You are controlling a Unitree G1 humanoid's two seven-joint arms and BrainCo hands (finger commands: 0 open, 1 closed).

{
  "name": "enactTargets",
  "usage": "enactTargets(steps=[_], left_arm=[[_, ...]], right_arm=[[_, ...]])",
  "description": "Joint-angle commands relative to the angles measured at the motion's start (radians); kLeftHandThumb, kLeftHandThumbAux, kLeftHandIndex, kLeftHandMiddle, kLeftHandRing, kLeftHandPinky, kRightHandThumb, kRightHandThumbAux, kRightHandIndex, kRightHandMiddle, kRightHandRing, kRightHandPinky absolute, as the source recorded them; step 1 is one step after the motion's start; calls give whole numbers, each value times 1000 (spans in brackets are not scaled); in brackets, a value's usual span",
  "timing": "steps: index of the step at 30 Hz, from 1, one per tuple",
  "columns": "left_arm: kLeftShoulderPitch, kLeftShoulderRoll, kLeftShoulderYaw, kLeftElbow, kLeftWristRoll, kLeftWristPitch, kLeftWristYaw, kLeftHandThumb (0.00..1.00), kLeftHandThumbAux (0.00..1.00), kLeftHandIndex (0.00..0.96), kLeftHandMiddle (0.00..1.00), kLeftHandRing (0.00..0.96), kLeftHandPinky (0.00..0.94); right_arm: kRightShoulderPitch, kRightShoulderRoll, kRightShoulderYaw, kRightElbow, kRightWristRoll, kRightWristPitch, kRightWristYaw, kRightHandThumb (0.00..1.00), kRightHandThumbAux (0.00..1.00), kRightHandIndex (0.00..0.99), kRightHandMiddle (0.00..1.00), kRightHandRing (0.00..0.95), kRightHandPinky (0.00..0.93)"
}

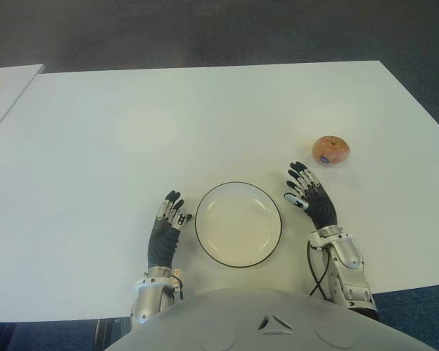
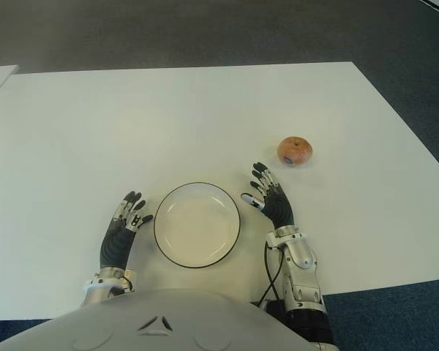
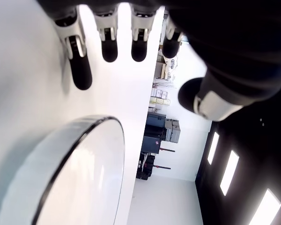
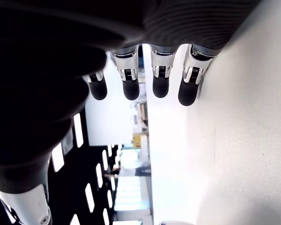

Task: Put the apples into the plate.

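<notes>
One reddish apple (image 1: 331,150) stands on the white table (image 1: 132,146), to the right and a little beyond the plate. The white plate (image 1: 238,224) with a dark rim lies near the table's front edge and holds nothing. My right hand (image 1: 305,189) shows just right of the plate, fingers spread flat, a short way in front of the apple and apart from it. My left hand (image 1: 172,212) shows just left of the plate, fingers straight and holding nothing. In the left wrist view the plate's rim (image 3: 84,140) runs close under the fingers (image 3: 79,70).
A second white table's corner (image 1: 4,88) shows at the far left, with a small object at its edge. Dark carpet (image 1: 205,33) lies beyond the table's far edge.
</notes>
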Motion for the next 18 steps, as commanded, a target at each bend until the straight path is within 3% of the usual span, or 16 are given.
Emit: enactTargets(steps=[1,10,12,14,16,18], left_arm=[[7,-24,-26,11,13,5,12,169,534,39,77,96,135],[6,-34,-38,21,25,4,26,153,543,29,52,61,96],[2,-36,-38,28,28,0,31,152,543,28,52,61,106],[-2,-37,-38,33,31,-4,35,152,544,27,54,64,117],[-7,-38,-38,39,38,-4,40,151,550,24,57,70,128],[-12,-40,-40,45,43,-1,44,152,555,21,58,74,131]], right_arm=[[15,-5,-9,31,6,26,7,125,714,0,0,0,0],[32,-14,-18,-52,-25,-2,-17,148,701,0,0,0,0],[22,-12,-18,-47,-64,-58,-39,155,694,0,0,0,0],[2,-15,-12,-37,-130,-127,-74,167,682,1,0,0,0],[-30,-44,6,-87,-278,-210,-129,201,658,0,0,0,5],[-63,-100,2,-86,-395,-309,-164,242,635,0,0,0,17]])
